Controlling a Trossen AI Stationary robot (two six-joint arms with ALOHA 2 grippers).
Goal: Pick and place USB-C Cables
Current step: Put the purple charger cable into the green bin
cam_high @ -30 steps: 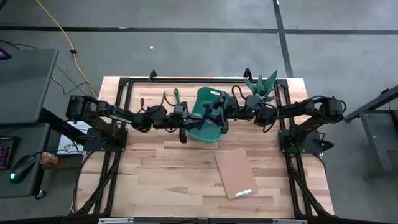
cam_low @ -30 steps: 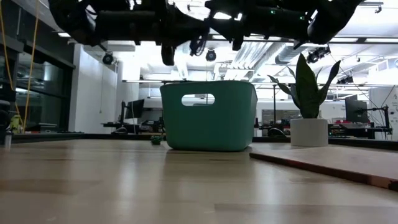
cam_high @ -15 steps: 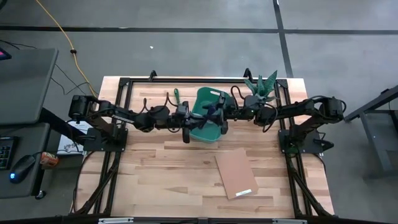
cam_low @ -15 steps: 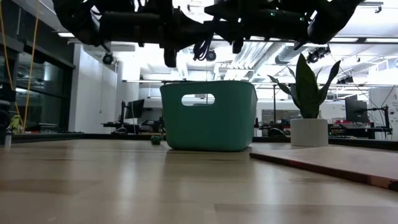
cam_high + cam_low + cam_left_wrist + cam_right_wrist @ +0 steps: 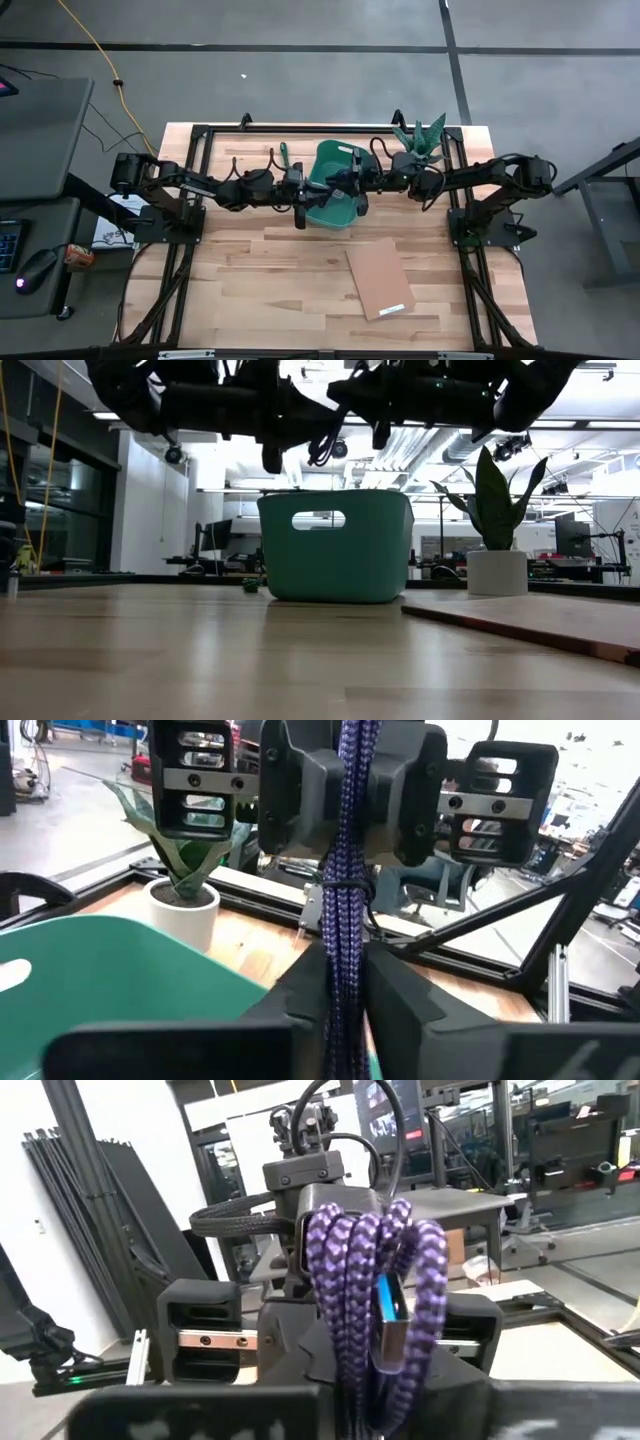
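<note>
A purple braided USB-C cable bundle (image 5: 346,870) hangs level in the air above the teal bin (image 5: 336,156), between my two grippers. My left gripper (image 5: 347,975) comes at it from the table's left and is shut on one end. My right gripper (image 5: 375,1400) comes from the table's right and is shut on the other end, where a blue-tongued plug (image 5: 390,1305) shows. A green cable bundle (image 5: 283,152) lies on the table, on the far left side of the bin. My left gripper pinches the bundle's end (image 5: 345,955) between its two fingers (image 5: 300,1005), coming level from the table's left and lying along the bundle. The bundle is clear of the bin and the table. My right gripper has the bundle's other end (image 5: 360,1375) between its two fingers, coming level from the table's right. Its own fingers hide the exact place of contact. The looped strands and plug stand out in front of them.
A potted plant (image 5: 420,140) stands at the far right, close behind the right arm. A brown cardboard sheet (image 5: 380,278) lies on the near right of the wooden table (image 5: 250,290). The bin (image 5: 335,545) sits at the far middle, under both grippers.
Both grippers have sunk slightly above the bin. In the low view, the cable's dark loop between them now shows larger and lower than before.
</note>
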